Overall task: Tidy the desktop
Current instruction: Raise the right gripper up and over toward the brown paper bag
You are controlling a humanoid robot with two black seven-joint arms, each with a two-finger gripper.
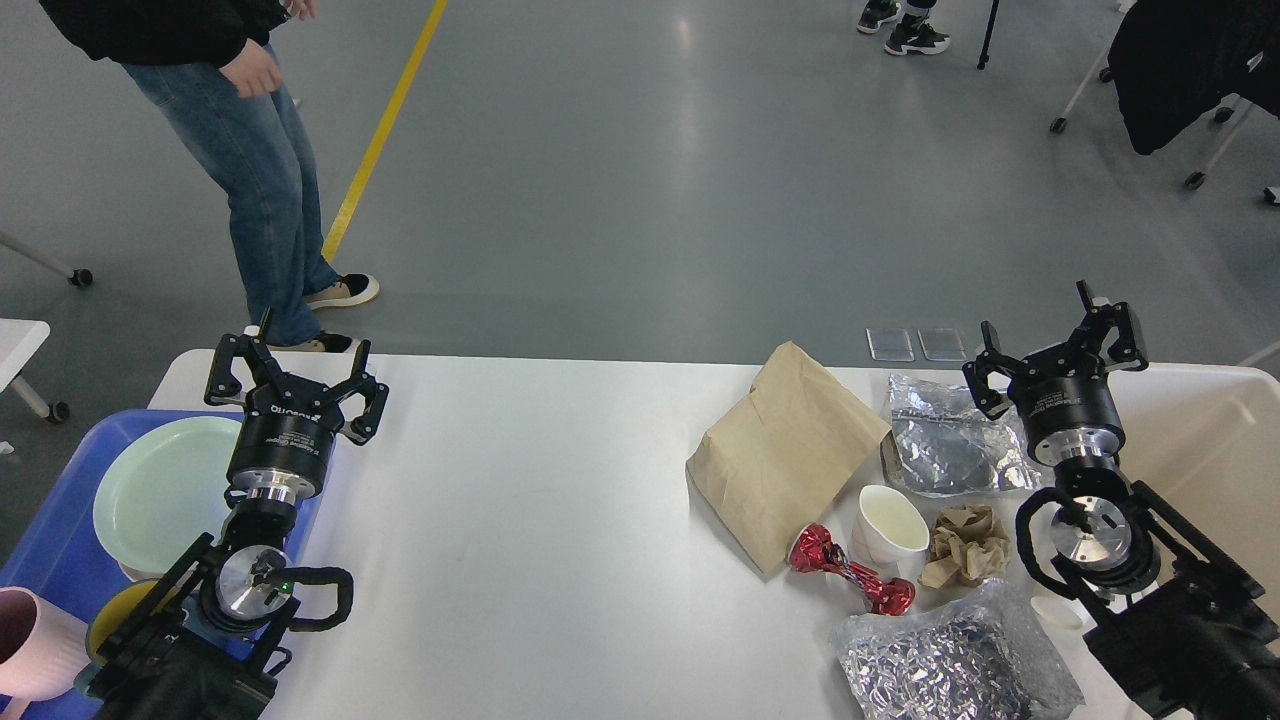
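Note:
The white desktop (540, 500) spans the view. On its right part lie a brown paper bag (780, 450), a silver foil bag (945, 445), a white cup (890, 523), a red crumpled wrapper (850, 575), a crumpled brown paper wad (965, 545) and a crinkled foil bag (950, 660). My right gripper (1060, 345) stands open and empty over the table's far right edge, beside the silver foil bag. At the left, my left gripper (295, 375) is open and empty above the far rim of the blue tray (60, 540).
The blue tray holds a pale green plate (165, 490), a pink cup (30, 640) and something yellow (115, 610). A cream bin (1200, 440) stands at the right edge. A person in jeans (250, 150) stands beyond the left corner.

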